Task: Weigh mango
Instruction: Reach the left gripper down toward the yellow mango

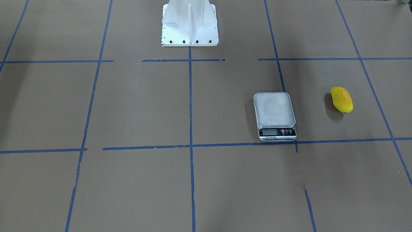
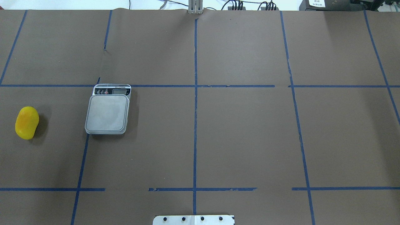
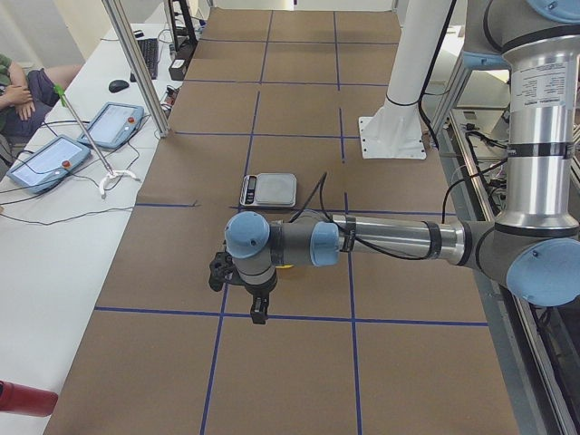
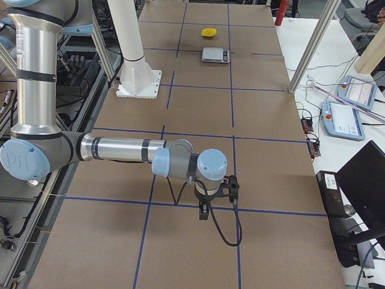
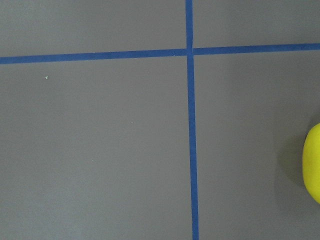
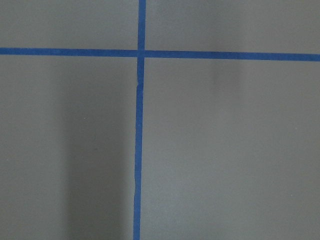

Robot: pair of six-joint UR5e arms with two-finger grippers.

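Opening step: nothing is being gripped yet. Mango [image 2: 27, 122] is lying on its side at the table's left, apart from the scale [image 2: 107, 112], whose platform is sitting bare. Left gripper [image 3: 258, 314] is hovering above the mango's area; wrist view is catching only the fruit's edge. Right gripper [image 4: 203, 213] is hanging over the far-right side. Cannot tell the finger spread on either.

Next, likely: left arm centring over the fruit, descending, pinching across its narrow width.

Table [image 2: 243, 134] is wearing brown paper gridded with blue tape [image 2: 195, 125]. An operator [image 3: 18, 86] is sitting at a side bench.
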